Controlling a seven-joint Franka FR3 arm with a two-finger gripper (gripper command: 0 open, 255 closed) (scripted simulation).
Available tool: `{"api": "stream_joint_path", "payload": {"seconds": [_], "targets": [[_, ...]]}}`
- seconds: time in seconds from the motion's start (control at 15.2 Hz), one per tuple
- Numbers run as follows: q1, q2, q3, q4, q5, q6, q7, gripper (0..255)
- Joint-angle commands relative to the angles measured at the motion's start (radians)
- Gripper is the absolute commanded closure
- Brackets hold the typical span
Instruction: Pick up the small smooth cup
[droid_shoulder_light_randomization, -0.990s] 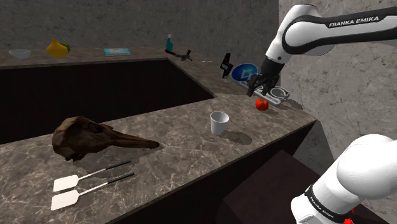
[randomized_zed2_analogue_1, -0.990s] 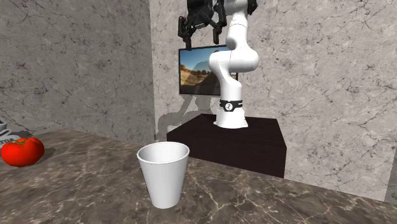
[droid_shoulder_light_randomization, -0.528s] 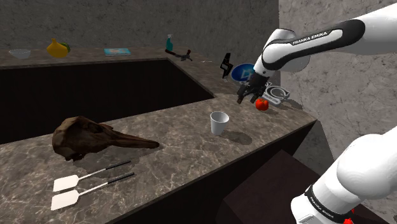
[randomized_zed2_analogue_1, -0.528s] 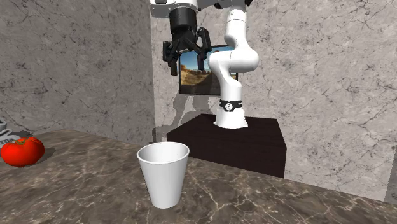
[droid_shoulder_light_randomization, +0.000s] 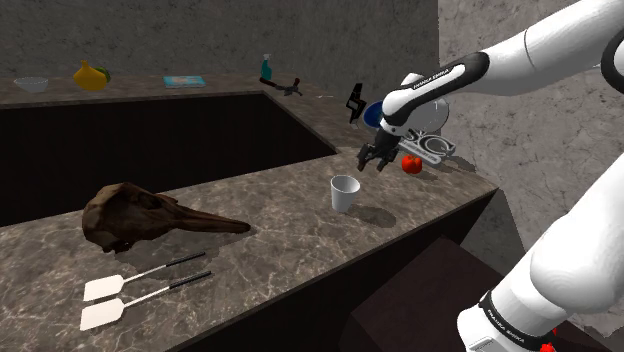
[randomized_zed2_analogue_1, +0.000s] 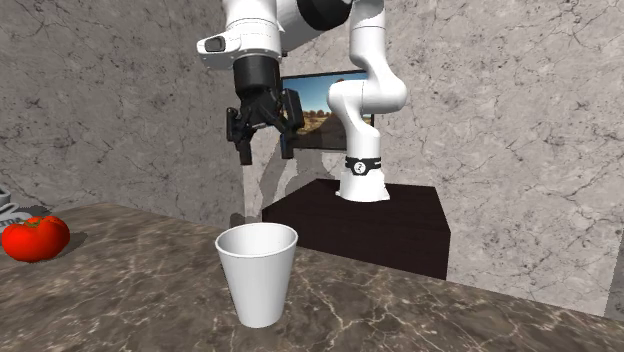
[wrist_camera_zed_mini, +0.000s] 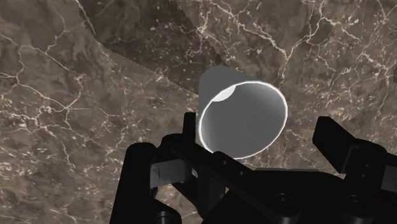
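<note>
A dark brown marble tabletop (droid_shoulder_light_randomization: 290, 215) veined in white runs L-shaped through a room of rough grey stone walls, wrapping a deep, dark recess at the left of the shoulder view. A small white tapered cup (droid_shoulder_light_randomization: 345, 192) stands upright and mouth-up just right of that frame's centre, alone on bare stone. The all-black pincer (droid_shoulder_light_randomization: 376, 161) hangs above it and a little to its upper right, fingers spread and gripping nothing. A red tomato (droid_shoulder_light_randomization: 410, 163) lies further right near the wall.

In the second exterior view the cup (randomized_zed2_analogue_1: 258, 272) sits at lower centre, the released pincer (randomized_zed2_analogue_1: 262, 143) is above it at upper centre, and the tomato (randomized_zed2_analogue_1: 35, 238) rests at the left edge. Behind, the arm's base stands on its dark box stand (randomized_zed2_analogue_1: 400, 225), before a framed landscape picture (randomized_zed2_analogue_1: 320, 110) on the wall.

The wrist view looks into the cup (wrist_camera_zed_mini: 238, 118), well below the pincer (wrist_camera_zed_mini: 257, 137) and between its parted fingers, touching neither.

A brown animal skull (droid_shoulder_light_randomization: 140, 215) and two white spatulas with black handles (droid_shoulder_light_randomization: 130, 295) occupy the shoulder view's lower left. "FRANKA EMIKA" is lettered along the arm's dark forearm band (droid_shoulder_light_randomization: 440, 78).
</note>
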Motion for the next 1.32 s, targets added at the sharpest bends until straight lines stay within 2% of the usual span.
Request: {"api": "stream_joint_path", "payload": {"seconds": [0.0,0.4,1.06,1.12,1.25], "targets": [[-0.005,0.078,-0.004,0.034,0.052,0.035,-0.049,0],[-0.047,0.322,0.024,0.191,0.198,0.096,-0.169,0],[-0.073,0.423,0.060,0.212,0.263,0.169,-0.233,0],[-0.073,0.424,0.060,0.212,0.264,0.170,-0.234,255],[-0.074,0.425,0.060,0.214,0.264,0.169,-0.234,255]]}}
